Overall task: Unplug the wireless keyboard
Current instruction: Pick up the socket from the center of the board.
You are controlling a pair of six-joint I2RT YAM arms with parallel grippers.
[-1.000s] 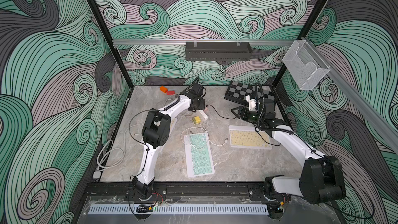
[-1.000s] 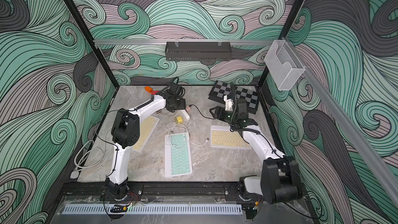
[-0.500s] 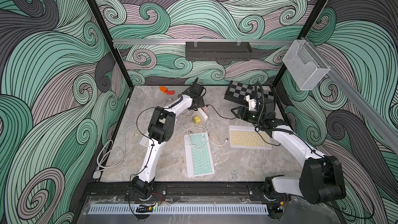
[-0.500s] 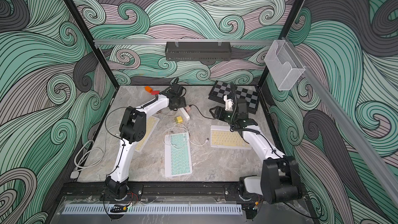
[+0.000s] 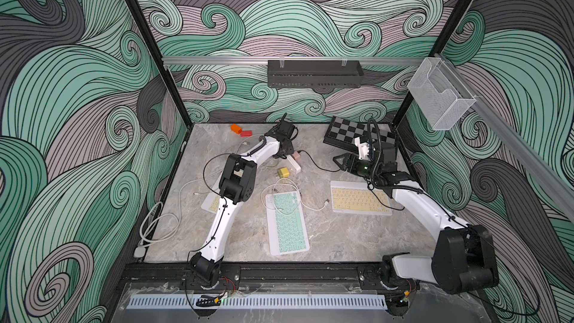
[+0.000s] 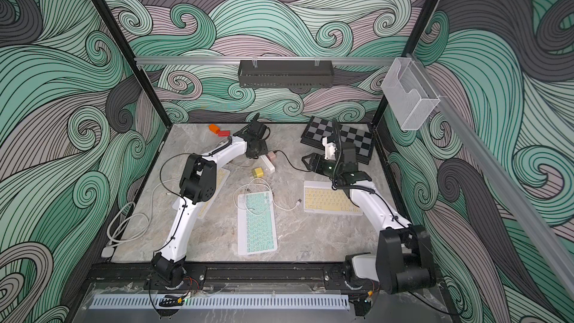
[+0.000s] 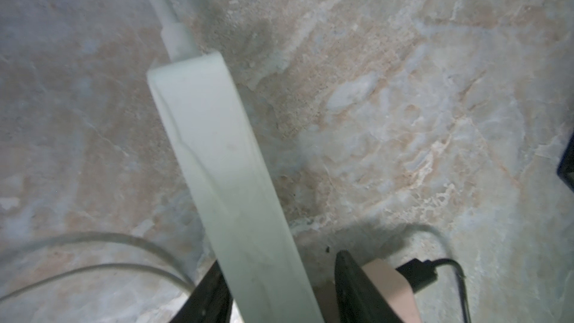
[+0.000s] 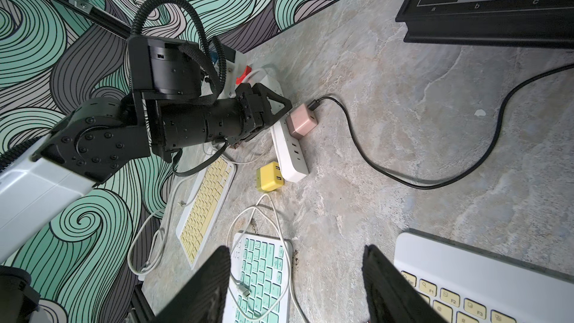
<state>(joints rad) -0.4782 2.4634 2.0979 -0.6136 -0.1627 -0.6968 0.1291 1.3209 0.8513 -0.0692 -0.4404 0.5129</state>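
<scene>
A white power strip (image 5: 295,164) lies at the back middle of the table, with a pink charger (image 8: 300,121) plugged into it. A black cable (image 8: 372,163) runs from the charger toward the right arm; its far end is hidden. My left gripper (image 7: 279,293) straddles the strip (image 7: 217,163) beside the pink charger (image 7: 391,287), open, with a gap on one side. A yellow-keyed keyboard (image 5: 358,200) lies at the right. My right gripper (image 8: 295,287) hangs open and empty above the table between it and a green keyboard (image 5: 287,223).
A loose yellow charger (image 5: 283,172) lies by the strip, a separate white cable looped over the green keyboard (image 8: 261,274). Another yellow keyboard (image 5: 211,203) lies under the left arm. A chessboard (image 5: 348,132) sits back right, red and orange blocks (image 5: 240,131) back left, a thick white cord (image 5: 155,222) at the left edge.
The left arm's elbow has shifted a little to the right while its gripper stays at the power strip, jaws narrowing around it. The right arm has not moved.
</scene>
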